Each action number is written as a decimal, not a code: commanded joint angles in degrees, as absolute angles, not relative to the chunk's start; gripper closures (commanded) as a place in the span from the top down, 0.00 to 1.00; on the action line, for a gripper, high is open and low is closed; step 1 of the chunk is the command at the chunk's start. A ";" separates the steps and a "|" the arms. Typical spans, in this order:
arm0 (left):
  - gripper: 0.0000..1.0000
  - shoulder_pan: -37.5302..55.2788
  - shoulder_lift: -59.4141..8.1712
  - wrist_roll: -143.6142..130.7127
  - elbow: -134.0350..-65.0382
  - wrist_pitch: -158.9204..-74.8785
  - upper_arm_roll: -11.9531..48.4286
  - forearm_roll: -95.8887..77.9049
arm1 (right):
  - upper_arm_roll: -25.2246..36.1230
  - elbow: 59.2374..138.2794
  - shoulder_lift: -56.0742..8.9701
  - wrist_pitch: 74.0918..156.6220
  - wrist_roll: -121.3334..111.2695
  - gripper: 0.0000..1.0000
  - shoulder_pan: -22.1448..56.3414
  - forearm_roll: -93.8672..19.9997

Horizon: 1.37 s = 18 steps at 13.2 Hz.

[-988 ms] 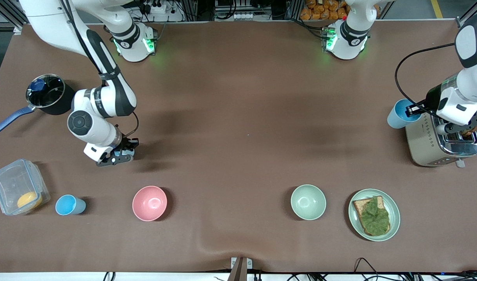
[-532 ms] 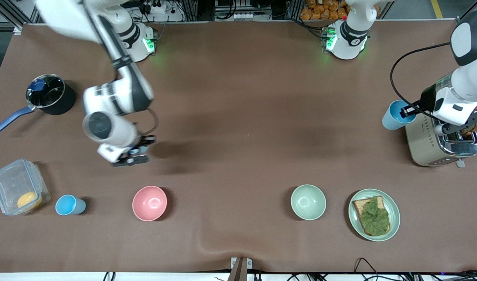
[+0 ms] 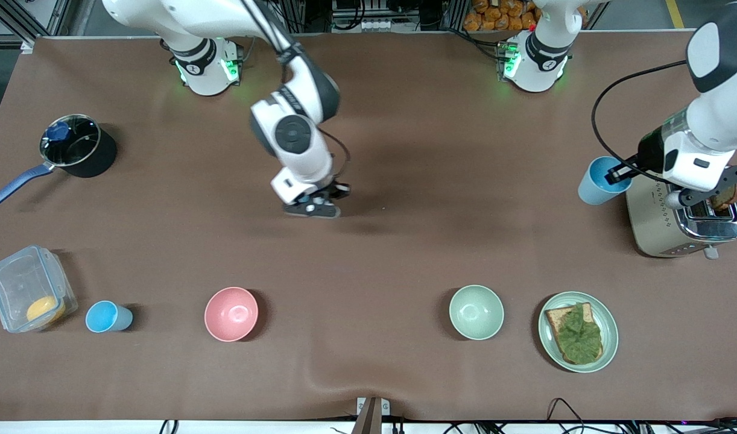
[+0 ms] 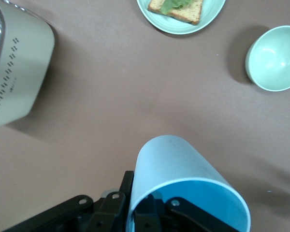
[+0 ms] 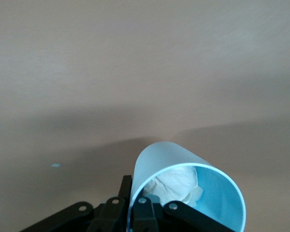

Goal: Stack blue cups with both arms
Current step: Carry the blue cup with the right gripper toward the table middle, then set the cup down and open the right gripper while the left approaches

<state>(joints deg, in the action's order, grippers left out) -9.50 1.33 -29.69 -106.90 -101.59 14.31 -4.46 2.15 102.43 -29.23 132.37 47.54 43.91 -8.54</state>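
Note:
My left gripper (image 3: 620, 173) is shut on the rim of a light-blue cup (image 3: 596, 181) and holds it in the air beside the toaster; the cup (image 4: 181, 164) and gripper (image 4: 135, 209) also show in the left wrist view. My right gripper (image 3: 316, 204) is over the middle of the table, shut on the rim of a second blue cup (image 5: 171, 162) with crumpled white paper (image 5: 176, 186) inside. In the front view that cup is hidden under the hand. A third blue cup (image 3: 107, 317) stands on the table between the clear box and the pink bowl.
A pink bowl (image 3: 231, 313), a pale green bowl (image 3: 476, 311) and a green plate with toast (image 3: 578, 331) stand near the front camera. A toaster (image 3: 676, 220) is at the left arm's end. A black pot (image 3: 78, 146) and a clear box (image 3: 28, 288) are at the right arm's end.
My right arm swung with its cup from near the pot and box to over the table's middle. My left gripper shifted its cup slightly away from the toaster.

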 commanded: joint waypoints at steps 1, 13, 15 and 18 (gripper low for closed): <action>0.00 -9.76 1.67 -33.82 -105.12 -100.46 16.52 -6.50 | 3.08 94.84 -36.38 134.90 54.83 0.00 47.01 -10.02; 0.00 -9.23 -0.52 -40.17 -102.57 -101.07 23.45 -12.66 | 3.51 92.64 -33.50 133.88 54.32 1.00 46.07 -11.78; 0.00 -9.14 -2.10 -42.44 -102.57 -101.34 25.74 -12.31 | 3.52 92.55 -30.07 128.61 50.57 1.00 42.99 -11.34; 0.00 -8.27 -4.47 -47.79 -102.57 -103.61 29.08 -11.51 | 3.52 92.29 -25.77 120.26 38.44 1.00 36.94 -11.34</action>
<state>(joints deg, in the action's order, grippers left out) -8.68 -2.54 -44.07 -103.63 -102.28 27.36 -11.46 4.40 91.01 -29.64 124.61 44.96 41.26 -10.91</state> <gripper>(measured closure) 0.960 0.000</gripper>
